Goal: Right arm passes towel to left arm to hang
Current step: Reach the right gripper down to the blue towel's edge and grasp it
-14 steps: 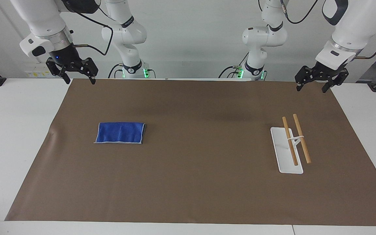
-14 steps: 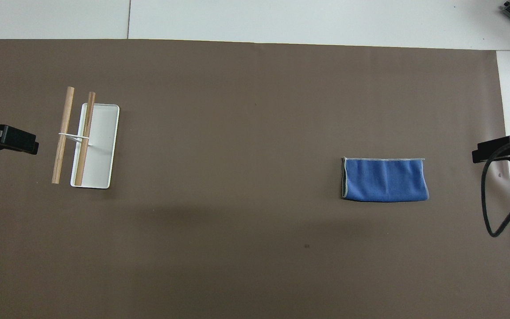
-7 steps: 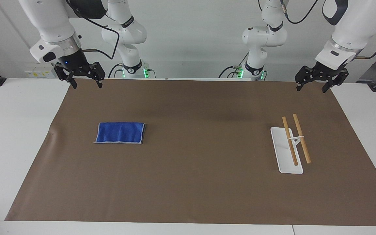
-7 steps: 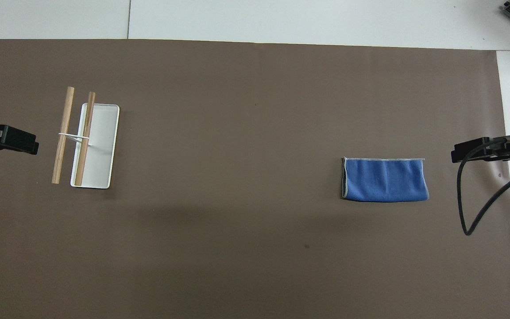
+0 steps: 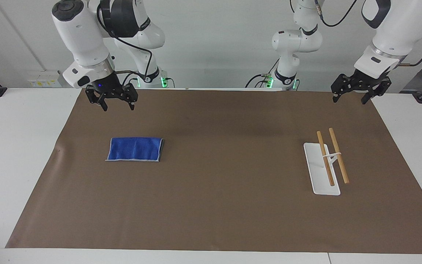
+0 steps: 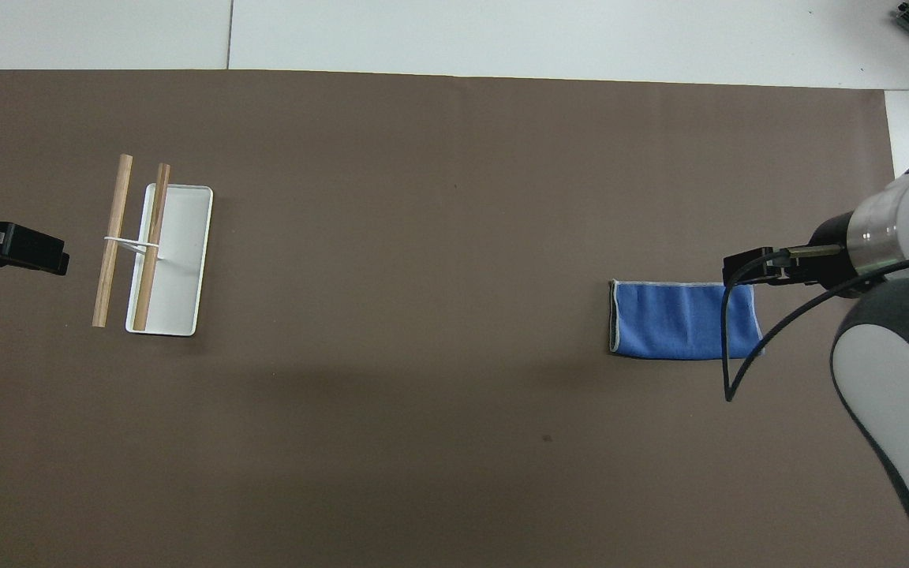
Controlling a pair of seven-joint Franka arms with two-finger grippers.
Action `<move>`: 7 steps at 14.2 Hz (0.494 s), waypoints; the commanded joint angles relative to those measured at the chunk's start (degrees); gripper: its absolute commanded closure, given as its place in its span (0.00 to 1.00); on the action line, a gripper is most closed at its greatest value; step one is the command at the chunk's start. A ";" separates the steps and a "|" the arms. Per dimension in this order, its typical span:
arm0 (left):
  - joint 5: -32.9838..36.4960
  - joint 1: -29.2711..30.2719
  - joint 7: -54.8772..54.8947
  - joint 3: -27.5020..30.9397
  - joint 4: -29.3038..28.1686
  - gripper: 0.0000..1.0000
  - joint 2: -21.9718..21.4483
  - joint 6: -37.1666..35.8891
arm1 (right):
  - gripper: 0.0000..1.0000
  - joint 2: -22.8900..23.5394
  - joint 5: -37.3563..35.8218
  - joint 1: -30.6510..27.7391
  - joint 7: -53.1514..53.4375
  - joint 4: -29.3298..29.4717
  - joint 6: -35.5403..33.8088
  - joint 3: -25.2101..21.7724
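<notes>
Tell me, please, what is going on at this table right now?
The right gripper hangs open in the air over the brown mat, short of the folded blue towel, which lies flat and untouched toward the right arm's end. The left gripper waits, open, over the mat's corner near the rack, whose wooden rods are bare. Nothing has been picked up yet.

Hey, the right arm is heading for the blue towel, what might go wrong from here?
1. The towel lies folded flat on the brown mat; the open right gripper, up in the air, might pinch only the top layer, or the mat too.
2. The rack has two thin rods, with the left gripper waiting near it; a poorly held towel could slide off when hung.
</notes>
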 commanded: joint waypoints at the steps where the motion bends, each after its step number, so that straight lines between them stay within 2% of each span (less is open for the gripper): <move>1: -0.34 0.16 0.75 0.18 -1.11 0.00 -1.32 -0.47 | 0.00 0.43 1.42 0.57 -0.04 -9.26 11.64 0.14; 7: -0.34 0.16 0.75 0.18 -1.11 0.00 -1.23 -0.47 | 0.00 6.06 1.42 0.57 -3.72 -15.33 22.11 0.05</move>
